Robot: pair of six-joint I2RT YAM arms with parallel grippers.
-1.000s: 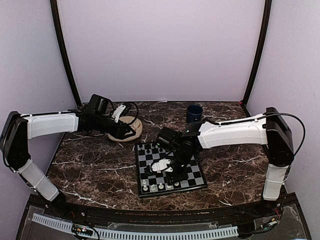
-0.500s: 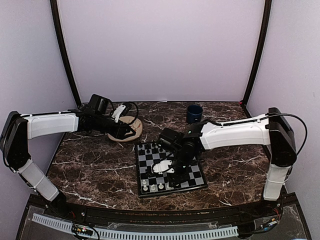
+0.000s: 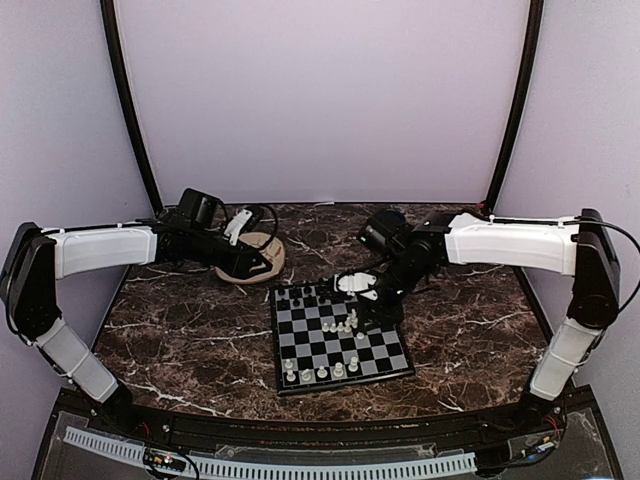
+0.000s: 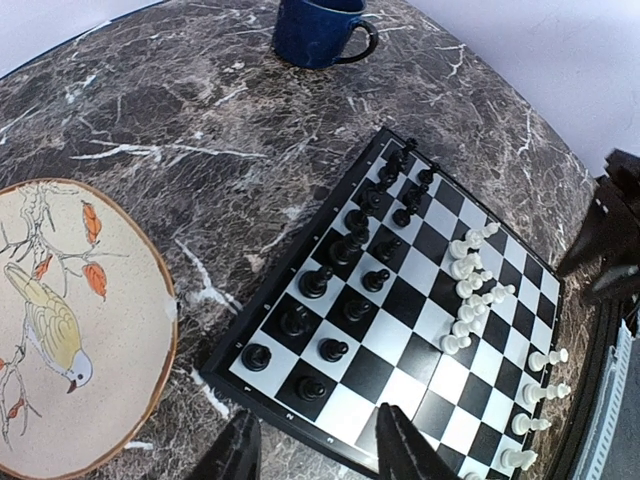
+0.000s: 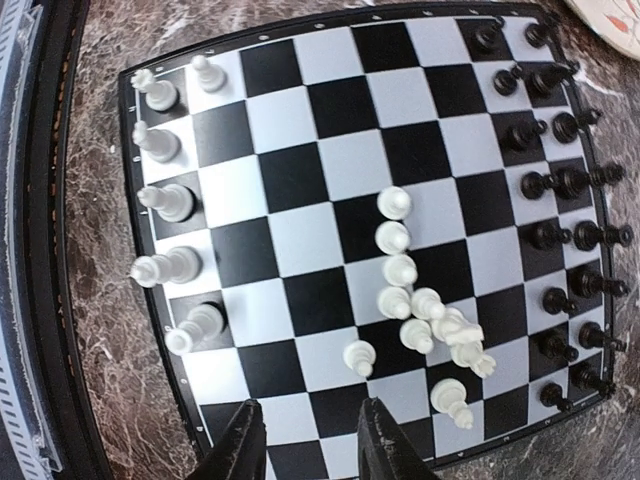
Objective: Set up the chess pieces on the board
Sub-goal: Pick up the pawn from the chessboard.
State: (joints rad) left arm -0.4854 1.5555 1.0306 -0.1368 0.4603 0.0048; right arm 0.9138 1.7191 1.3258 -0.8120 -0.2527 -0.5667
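My R gripper [image 5: 308, 440] hangs spread and empty above the board [image 5: 300, 120] on the counter [image 3: 200, 340]. White chess pieces [image 5: 420, 325] bunch mid-board, some touching. I'd take an outer one first, drop straight down, pinch its head. L gripper [image 4: 315, 445] is spread too, holding nothing.

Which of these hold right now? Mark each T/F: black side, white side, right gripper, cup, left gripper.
1. The black pieces stand in two rows along one edge of the board. True.
2. All the white pieces are lined up along their own edge. False: most are bunched mid-board, and only a few stand along the edge.
3. The right gripper holds a white piece. False: it is open, with nothing between the fingers.
4. The cup stands on the board. False: it stands on the table, apart from the board.
5. The left gripper is open. True.
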